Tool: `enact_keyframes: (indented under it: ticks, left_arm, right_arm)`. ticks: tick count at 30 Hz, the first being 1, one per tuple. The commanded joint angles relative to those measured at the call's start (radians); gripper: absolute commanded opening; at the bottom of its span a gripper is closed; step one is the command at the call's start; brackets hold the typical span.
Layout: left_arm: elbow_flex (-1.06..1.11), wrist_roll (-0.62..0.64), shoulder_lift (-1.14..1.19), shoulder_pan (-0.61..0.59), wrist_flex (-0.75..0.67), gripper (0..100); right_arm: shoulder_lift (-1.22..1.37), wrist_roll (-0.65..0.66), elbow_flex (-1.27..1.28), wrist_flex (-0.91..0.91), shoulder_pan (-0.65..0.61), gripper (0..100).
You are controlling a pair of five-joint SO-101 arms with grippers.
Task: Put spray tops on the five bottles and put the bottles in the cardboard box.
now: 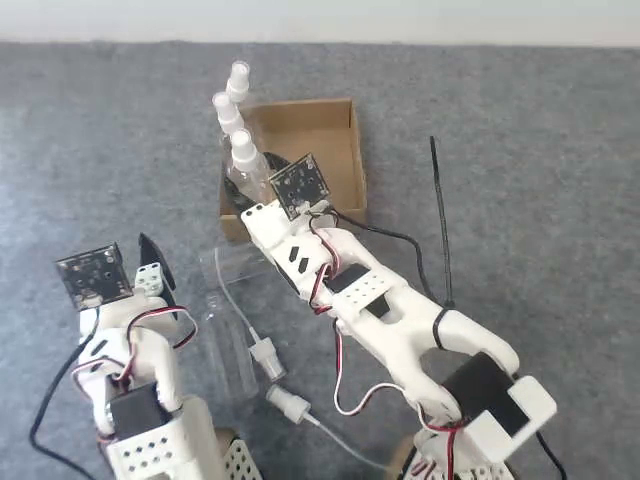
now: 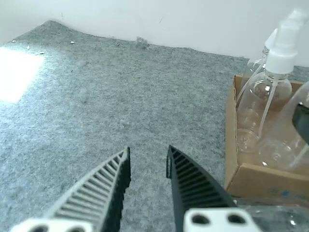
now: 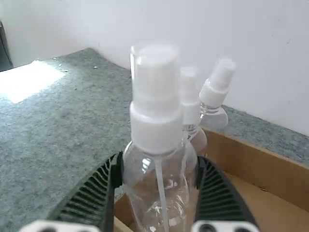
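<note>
Bottle in hand: a capped bottle (image 3: 157, 140) is clamped in the right hand (image 3: 158, 169) at the near-left corner of the cardboard box (image 1: 300, 108).
Done: two more capped bottles (image 1: 229, 115) lean along the box's left wall.
To do: two bare bottles (image 1: 228, 345) and two loose spray tops (image 1: 267, 355) lie on the desk (image 1: 520, 150) towards its front edge.
Left hand (image 2: 148, 152): parted, empty, above the desk's left side.
Unclear: whether the held bottle's base rests on the box floor.

My left arm (image 1: 130, 370) and right arm (image 1: 390, 310) show white printed shells over black servos, with looping red-and-white wires (image 1: 338, 372). I see ribbed black fingers (image 2: 193, 183) and a black cable tie (image 1: 440, 230) at the right arm's one o'clock.
</note>
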Motion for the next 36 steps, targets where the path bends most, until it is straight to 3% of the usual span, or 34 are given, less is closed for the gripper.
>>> enact_keyframes:
  ticks: [1, 13, 36]
  left_arm:
    - [-0.01, -0.009, -0.015, -0.005, -0.032, 12]
    - [0.001, -0.009, -0.015, -0.005, -0.048, 12]
    - [0.012, -0.009, -0.015, -0.006, -0.066, 12]
  right_arm:
    - [-0.016, -0.012, -0.075, -0.03, 0.005, 8.4]
    - [0.131, -0.005, -0.083, -0.203, -0.031, 8.4]
    - [0.314, -0.005, -0.184, -0.199, -0.064, 8.5]
